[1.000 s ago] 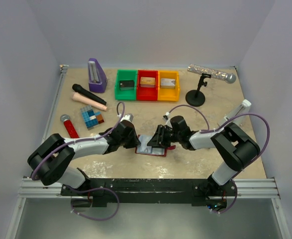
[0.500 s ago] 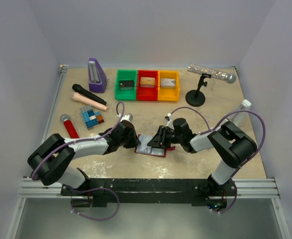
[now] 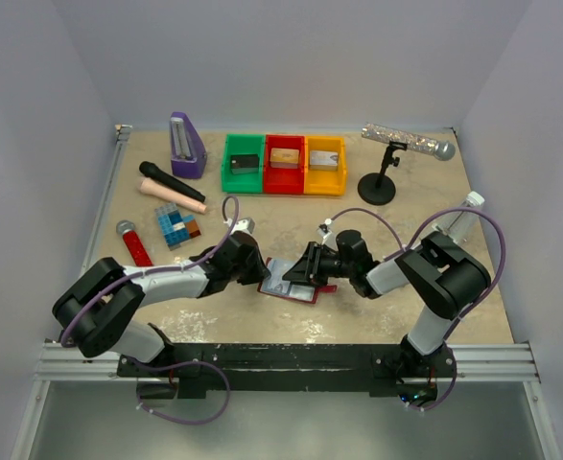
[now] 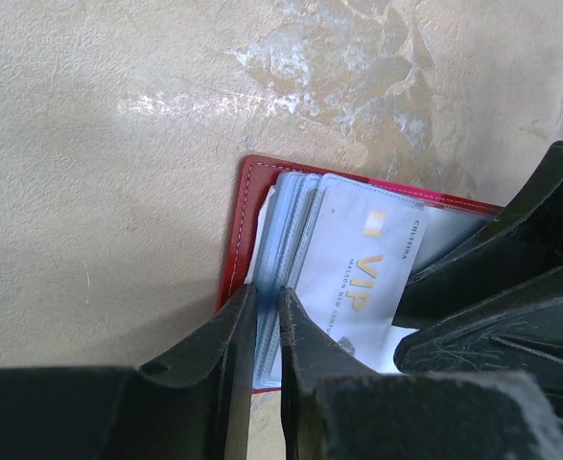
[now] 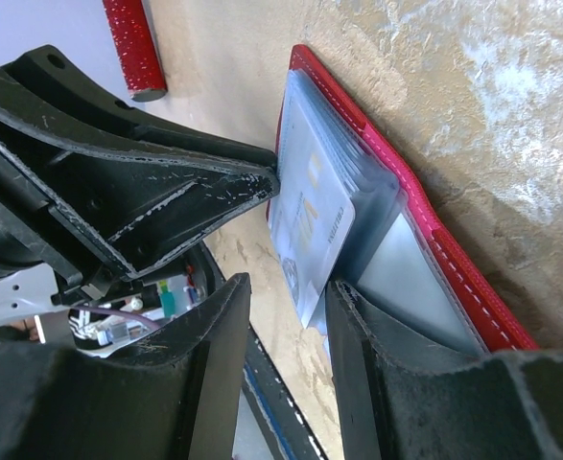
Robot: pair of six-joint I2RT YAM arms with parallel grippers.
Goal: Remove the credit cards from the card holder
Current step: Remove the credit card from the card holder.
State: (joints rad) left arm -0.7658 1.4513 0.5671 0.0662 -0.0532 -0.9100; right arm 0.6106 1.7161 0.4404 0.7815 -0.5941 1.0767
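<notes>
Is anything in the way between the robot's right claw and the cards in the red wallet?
No, nothing visible. The right gripper is open, with one end of the credit cards in the gap between its fingers. The left gripper pinches the card holder at its other edge, off to the side.

Three trays, one metronome, one tiled block, one card holder

Your top view is evenly lit, with soft light from above and faint shadows. In the left wrist view the table glints white in patches. The near fingers in both wrist views look soft, perhaps out of focus.
</notes>
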